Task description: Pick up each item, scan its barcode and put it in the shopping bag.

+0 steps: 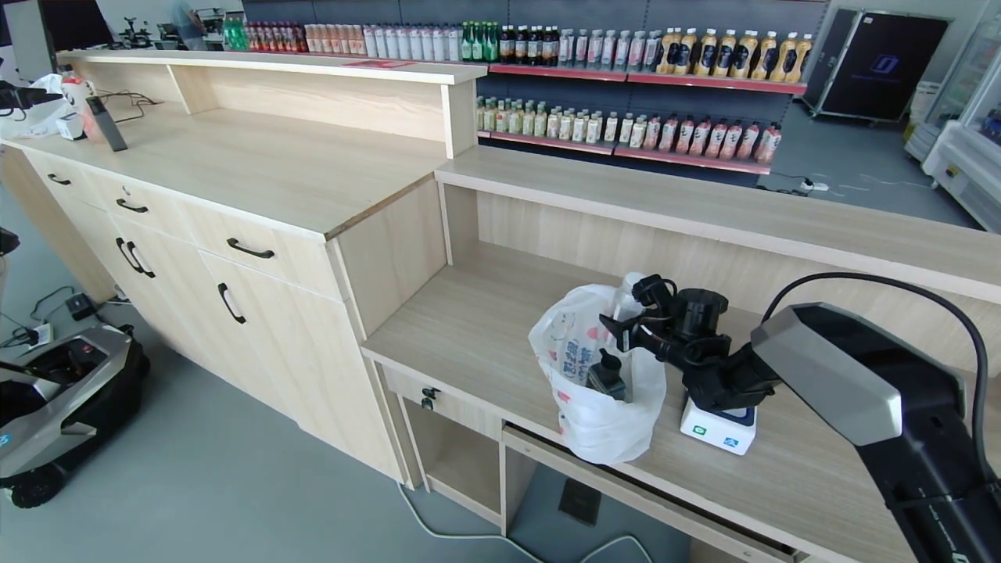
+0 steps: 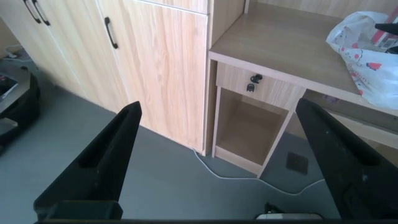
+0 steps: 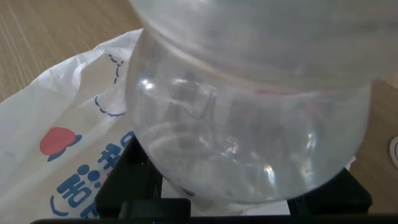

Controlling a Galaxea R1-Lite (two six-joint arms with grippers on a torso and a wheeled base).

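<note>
Over the desk (image 1: 469,328), head view: a clear bottle (image 1: 630,291) is held clamped in the right hand (image 1: 637,320) above the shopping bag (image 1: 602,426), beside the scanner (image 1: 719,434). One dark item (image 1: 606,375) is already bagged. Left wrist view: the left hand (image 2: 217,106) is spread apart, unloaded, over the floor. Right wrist view: the bottle (image 3: 249,112) is seen just over the bag (image 3: 68,143), and the drop is judged not yet done.

You're in a shop: beyond the right gripper (image 1: 635,309), dark wall shelves with red edges (image 1: 688,98) carry long rows of bottled drinks (image 1: 626,129). The gripper hangs over a light wooden checkout counter (image 1: 469,328), with a small white scanner box (image 1: 718,428) just beside it.
</note>
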